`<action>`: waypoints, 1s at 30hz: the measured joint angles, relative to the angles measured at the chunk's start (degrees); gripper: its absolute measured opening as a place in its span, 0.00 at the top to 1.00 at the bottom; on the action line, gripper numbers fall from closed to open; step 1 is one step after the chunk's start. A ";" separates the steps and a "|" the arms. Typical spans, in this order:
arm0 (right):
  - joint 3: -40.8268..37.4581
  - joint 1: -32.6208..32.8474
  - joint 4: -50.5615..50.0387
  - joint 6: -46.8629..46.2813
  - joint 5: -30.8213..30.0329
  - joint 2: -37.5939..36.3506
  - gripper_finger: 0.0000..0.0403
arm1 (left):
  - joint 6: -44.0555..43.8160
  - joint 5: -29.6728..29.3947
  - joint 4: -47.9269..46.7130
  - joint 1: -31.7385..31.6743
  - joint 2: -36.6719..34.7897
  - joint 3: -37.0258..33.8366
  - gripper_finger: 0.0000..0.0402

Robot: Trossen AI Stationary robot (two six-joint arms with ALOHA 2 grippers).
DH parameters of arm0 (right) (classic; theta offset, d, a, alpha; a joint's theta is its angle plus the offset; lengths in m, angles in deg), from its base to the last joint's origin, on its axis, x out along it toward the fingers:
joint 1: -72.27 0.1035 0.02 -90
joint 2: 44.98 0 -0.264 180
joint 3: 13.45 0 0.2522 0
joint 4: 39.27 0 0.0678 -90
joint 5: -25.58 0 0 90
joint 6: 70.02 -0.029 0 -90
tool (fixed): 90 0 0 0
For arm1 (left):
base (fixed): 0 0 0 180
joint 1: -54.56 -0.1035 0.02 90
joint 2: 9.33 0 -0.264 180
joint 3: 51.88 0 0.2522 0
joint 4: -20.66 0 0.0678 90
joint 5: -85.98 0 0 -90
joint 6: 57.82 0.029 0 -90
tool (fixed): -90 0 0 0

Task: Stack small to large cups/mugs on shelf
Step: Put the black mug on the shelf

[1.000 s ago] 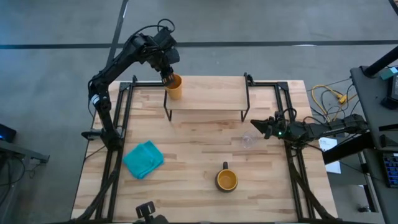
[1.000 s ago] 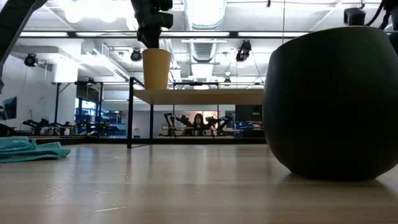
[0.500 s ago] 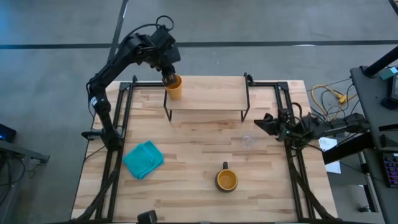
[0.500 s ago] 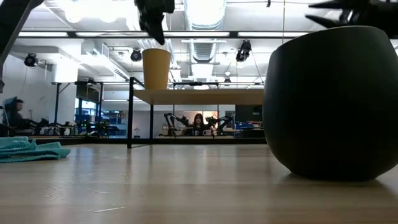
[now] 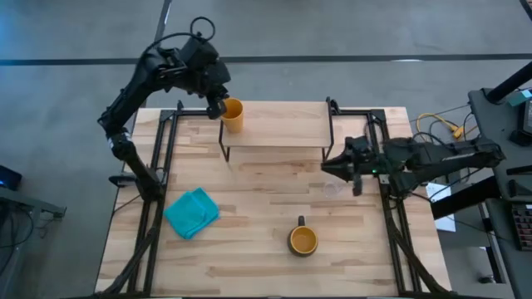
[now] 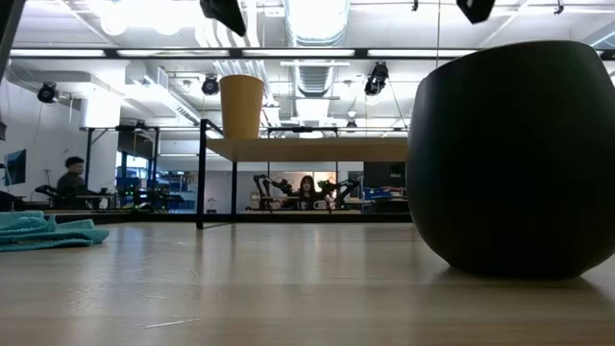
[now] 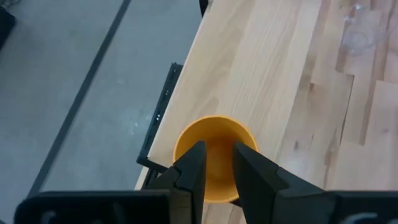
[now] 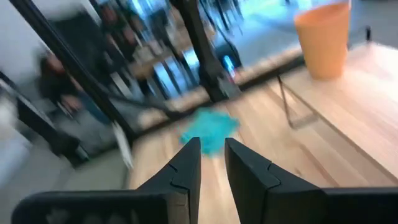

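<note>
The yellow-orange cup point(image 5: 233, 115) stands upright on the left end of the shelf point(image 5: 283, 126). My left gripper point(image 5: 218, 108) hangs open just above and to the left of its rim, clear of it; in the left wrist view the left gripper point(image 7: 219, 152) looks down into the cup point(image 7: 217, 132). The clear glass point(image 5: 334, 189) stands on the table in front of the shelf's right leg. My right gripper point(image 5: 328, 169) hovers open above it, empty. The dark mug point(image 5: 302, 239) stands nearer the front edge.
A teal cloth point(image 5: 191, 212) lies on the table's left front. The shelf's thin black legs point(image 5: 223, 149) stand between the cup and the open tabletop. In the low view the mug point(image 6: 509, 159) fills the right side. People show in the room behind the table.
My left gripper has risen off the cup's rim and drawn back toward the table's far left corner; the cup stays upright on the shelf. My right gripper has lifted from the table's right edge, rolled, and swung toward the table's middle, over the glass.
</note>
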 joint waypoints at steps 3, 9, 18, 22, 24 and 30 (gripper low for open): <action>8.78 0.01 -10.34 0.15 -0.04 6.43 0.83 | 0.01 -0.01 -0.01 0.00 -1.17 0.00 0.84; 24.37 0.61 -24.53 -3.17 3.80 18.80 0.83 | 0.04 -0.03 -0.01 -0.02 -2.68 0.00 0.84; 41.31 1.00 -52.46 -15.46 14.61 36.37 0.83 | 0.52 -0.05 -0.04 -0.02 -3.59 0.00 0.84; 43.73 1.41 -61.80 -20.04 22.01 43.00 0.82 | 0.80 -0.07 -0.06 0.00 -3.86 0.00 0.84; 44.01 1.97 -63.22 -20.42 25.36 45.80 0.81 | 2.35 -0.14 -0.08 -0.02 -4.00 0.00 0.84; 44.40 3.56 -62.11 -21.34 29.86 51.43 0.77 | 4.96 -0.29 -0.10 -0.02 -4.07 0.00 0.84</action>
